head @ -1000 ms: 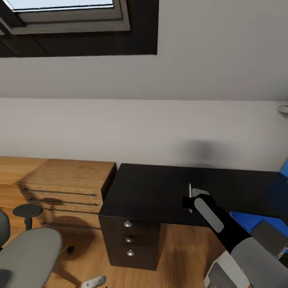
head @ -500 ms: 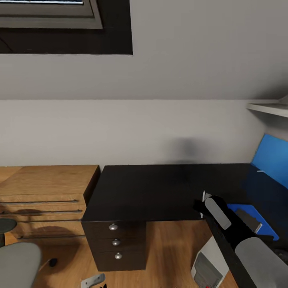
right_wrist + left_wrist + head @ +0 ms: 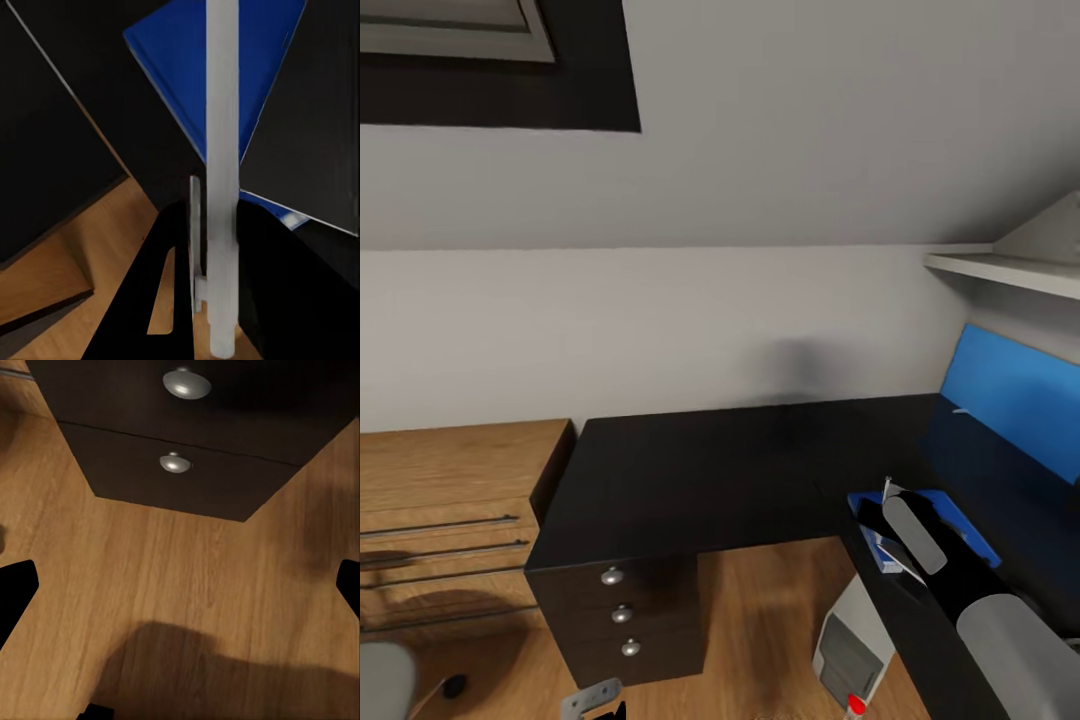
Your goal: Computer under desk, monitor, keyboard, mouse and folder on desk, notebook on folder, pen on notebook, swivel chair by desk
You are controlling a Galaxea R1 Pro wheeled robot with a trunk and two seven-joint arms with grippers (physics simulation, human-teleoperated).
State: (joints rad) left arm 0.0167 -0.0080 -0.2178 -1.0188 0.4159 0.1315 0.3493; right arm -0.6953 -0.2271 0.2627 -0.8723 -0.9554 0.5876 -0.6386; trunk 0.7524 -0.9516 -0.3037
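The grey wall [image 3: 660, 320] fills most of the head view, with a dark window frame [image 3: 510, 90] up in the corner and a white shelf [image 3: 1010, 268] at the side. Below it stands the desk [image 3: 710, 470] with its shiny black top. A blue panel [image 3: 1010, 395] runs along the back of the desk's far side. The black drawers [image 3: 625, 620] sit under the desk's near corner, with three round silver knobs [image 3: 613, 575]. A light wood dresser [image 3: 445, 510] stands just beside the desk. The wood floor [image 3: 760, 620] shows under the desk.

The computer [image 3: 850, 645] stands on the floor under the desk, a light grey box with a red dot low on its front.

The blue folder [image 3: 960, 515] lies flat on the desk top. The dark notebook [image 3: 315, 112] lies on top of the folder, and some blue shows past its edges.

The right arm [image 3: 970, 590] reaches over the folder. The right gripper [image 3: 214, 247] is closed tight on the pen [image 3: 223, 150], a thin white stick that points out over the folder and notebook.

The left gripper [image 3: 180, 585] hangs over the floor near the drawers, with its jaws spread wide and nothing between them. Its dark fingers [image 3: 15, 585] show at the edges of the left wrist view
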